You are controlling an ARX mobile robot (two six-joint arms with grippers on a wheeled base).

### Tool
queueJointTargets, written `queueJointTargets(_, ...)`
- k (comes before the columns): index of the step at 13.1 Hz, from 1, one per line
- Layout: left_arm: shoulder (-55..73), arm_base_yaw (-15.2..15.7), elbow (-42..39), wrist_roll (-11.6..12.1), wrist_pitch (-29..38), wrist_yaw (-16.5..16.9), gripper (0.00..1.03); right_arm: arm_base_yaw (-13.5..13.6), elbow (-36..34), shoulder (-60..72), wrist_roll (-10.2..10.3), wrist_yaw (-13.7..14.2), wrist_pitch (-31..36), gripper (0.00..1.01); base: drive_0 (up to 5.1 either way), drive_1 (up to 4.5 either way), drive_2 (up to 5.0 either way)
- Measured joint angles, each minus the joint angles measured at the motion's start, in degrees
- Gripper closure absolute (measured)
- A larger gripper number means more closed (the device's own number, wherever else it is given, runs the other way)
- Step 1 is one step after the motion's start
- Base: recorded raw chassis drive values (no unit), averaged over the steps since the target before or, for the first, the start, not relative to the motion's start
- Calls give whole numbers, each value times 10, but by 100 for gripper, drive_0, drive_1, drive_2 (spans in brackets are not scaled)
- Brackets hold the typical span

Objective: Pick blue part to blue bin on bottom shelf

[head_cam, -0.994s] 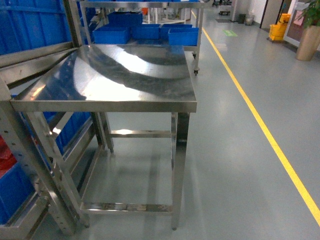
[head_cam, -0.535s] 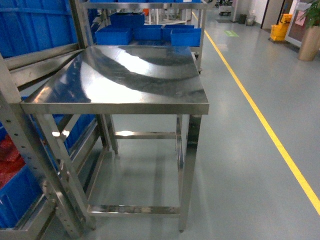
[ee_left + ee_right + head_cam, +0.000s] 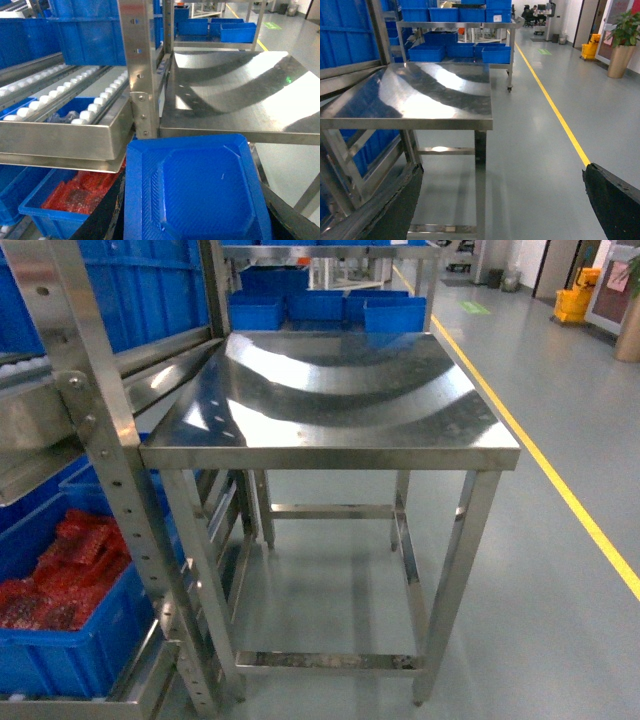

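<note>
in the left wrist view a blue part (image 3: 197, 192), a flat moulded blue tray-like piece, fills the lower middle of the picture, lying right at the left gripper (image 3: 195, 220); only dark edges of that gripper show on either side of it, and i cannot tell whether the fingers are clamped on it or slack. beyond it stands a stainless table (image 3: 240, 95), and to the left a steel rack (image 3: 142, 75) with a sloping shelf of white rollers (image 3: 60, 95). under that shelf sits a blue bin (image 3: 47, 215) holding red pieces, on the lowest level in sight; in the head view the same bin (image 3: 70, 650) rests at the lower left beside the rack's perforated upright (image 3: 110, 440). the bottom shelf's own front rail is not clear to me in any view. the right gripper (image 3: 505, 200) shows 2 dark fingers (image 3: 610, 200) spread far apart at the bottom corners of its view, with nothing between them, above grey floor and a yellow floor line (image 3: 550, 105). more blue bins (image 3: 330, 308) sit on a far rack.
</note>
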Motion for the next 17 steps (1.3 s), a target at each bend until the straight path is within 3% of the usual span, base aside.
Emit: queueJointTargets(17, -1, 0, 0, 0, -1, 0, 59, 0, 0, 0, 0, 0, 1, 3, -497, 239, 239)
